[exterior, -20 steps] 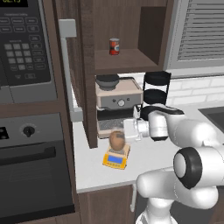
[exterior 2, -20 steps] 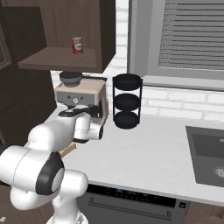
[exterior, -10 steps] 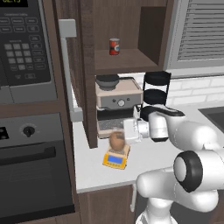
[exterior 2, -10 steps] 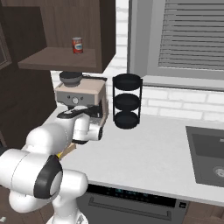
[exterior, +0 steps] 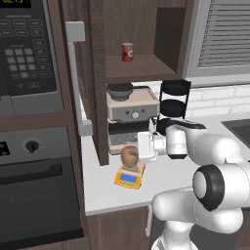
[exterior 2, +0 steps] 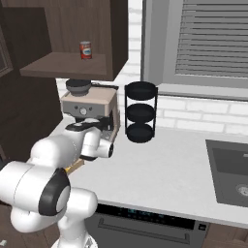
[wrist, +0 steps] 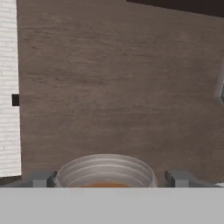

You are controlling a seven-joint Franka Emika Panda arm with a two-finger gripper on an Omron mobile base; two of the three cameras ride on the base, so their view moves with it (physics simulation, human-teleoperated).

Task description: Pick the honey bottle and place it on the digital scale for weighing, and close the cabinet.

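The honey bottle point(exterior: 129, 155) was seen resting on the digital scale point(exterior: 129, 177) on the worktop point(exterior: 100, 188), with the hand point(wrist: 110, 178) spread wide around its lid, gripping nothing. A careless withdrawal could clip the jar and topple it. The cabinet point(exterior: 80, 78) door stood open.

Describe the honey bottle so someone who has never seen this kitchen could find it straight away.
Find the beige espresso machine on the white counter, under the open cabinet. Just in front of it lies a flat yellow scale; the honey bottle stands on it, a round amber-brown jar, unlike the small red can up on the shelf.
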